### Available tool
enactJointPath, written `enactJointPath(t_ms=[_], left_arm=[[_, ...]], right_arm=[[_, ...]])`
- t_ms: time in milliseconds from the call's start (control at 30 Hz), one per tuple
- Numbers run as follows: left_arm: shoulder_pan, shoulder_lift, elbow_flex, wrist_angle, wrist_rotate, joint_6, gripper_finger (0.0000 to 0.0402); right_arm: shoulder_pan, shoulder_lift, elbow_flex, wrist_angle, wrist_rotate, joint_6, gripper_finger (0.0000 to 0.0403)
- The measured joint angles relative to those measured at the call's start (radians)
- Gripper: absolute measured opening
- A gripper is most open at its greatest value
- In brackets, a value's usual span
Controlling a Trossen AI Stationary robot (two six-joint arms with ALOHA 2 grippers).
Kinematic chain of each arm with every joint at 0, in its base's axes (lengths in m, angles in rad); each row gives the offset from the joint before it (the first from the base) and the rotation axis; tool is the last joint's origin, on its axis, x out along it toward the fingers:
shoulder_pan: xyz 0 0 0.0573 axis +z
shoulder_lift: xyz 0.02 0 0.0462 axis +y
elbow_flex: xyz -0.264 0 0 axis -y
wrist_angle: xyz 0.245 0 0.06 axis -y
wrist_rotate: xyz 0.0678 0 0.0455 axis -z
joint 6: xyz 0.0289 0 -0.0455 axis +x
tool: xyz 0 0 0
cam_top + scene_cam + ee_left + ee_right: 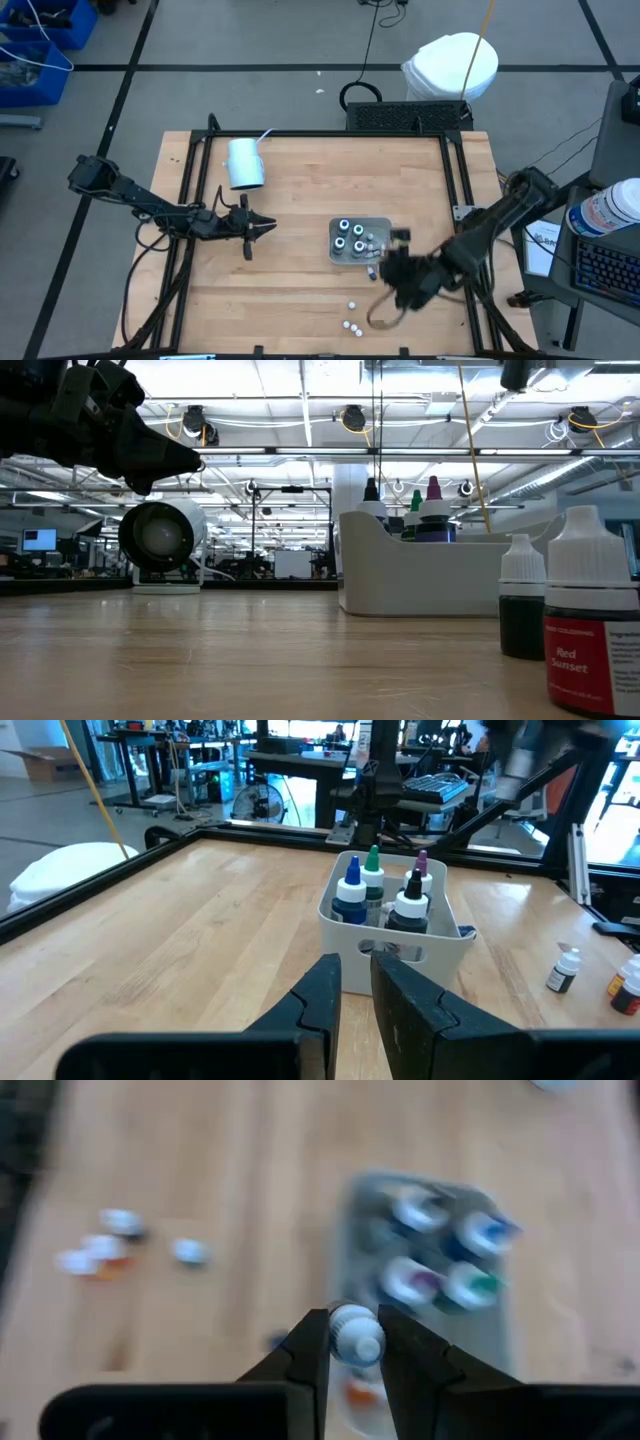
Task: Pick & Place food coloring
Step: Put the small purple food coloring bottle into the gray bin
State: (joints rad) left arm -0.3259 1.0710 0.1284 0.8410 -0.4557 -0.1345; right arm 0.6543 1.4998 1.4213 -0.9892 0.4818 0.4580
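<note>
The food coloring is a set of small bottles. Several dark ones with coloured tips stand in the pale square tray point(358, 241) point(395, 935) at the table's middle. Four white-capped ones point(351, 318) point(105, 1252) stand loose near the front edge; two of them show close in the low view point(590, 625). My right gripper point(355, 1342) point(388, 268) hovers over the tray's near right corner, shut on one white-capped bottle point(355, 1335). My left gripper point(355, 995) point(262, 227) stands slightly open and level, left of the tray, holding nothing. My right gripper pinches the small bottle by its white cap point(356, 1330) between its two fingers. The fingers slant down from the table's right side. The bottle's reddish body point(362, 1392) hangs below the fingers, lifted clear of the table and of the tray.
A pale blue cup point(244, 164) point(160, 535) lies on its side at the far left of the table. A black frame rail point(455, 170) runs along the table's sides. Bare wood lies between the left gripper and the tray.
</note>
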Motion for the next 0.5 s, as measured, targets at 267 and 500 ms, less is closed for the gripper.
enactJointPath(t_ms=[267,500], left_arm=[[0.000,0.000,0.000,0.000,0.000,0.000,0.0067],[0.000,0.000,0.000,0.000,0.000,0.000,0.0067]], right_arm=[[-0.221,-0.086,-0.218,0.066,-0.083,-0.030,0.0061],[-0.358,-0.098,-0.430,0.271,-0.248,-0.109,0.0060]])
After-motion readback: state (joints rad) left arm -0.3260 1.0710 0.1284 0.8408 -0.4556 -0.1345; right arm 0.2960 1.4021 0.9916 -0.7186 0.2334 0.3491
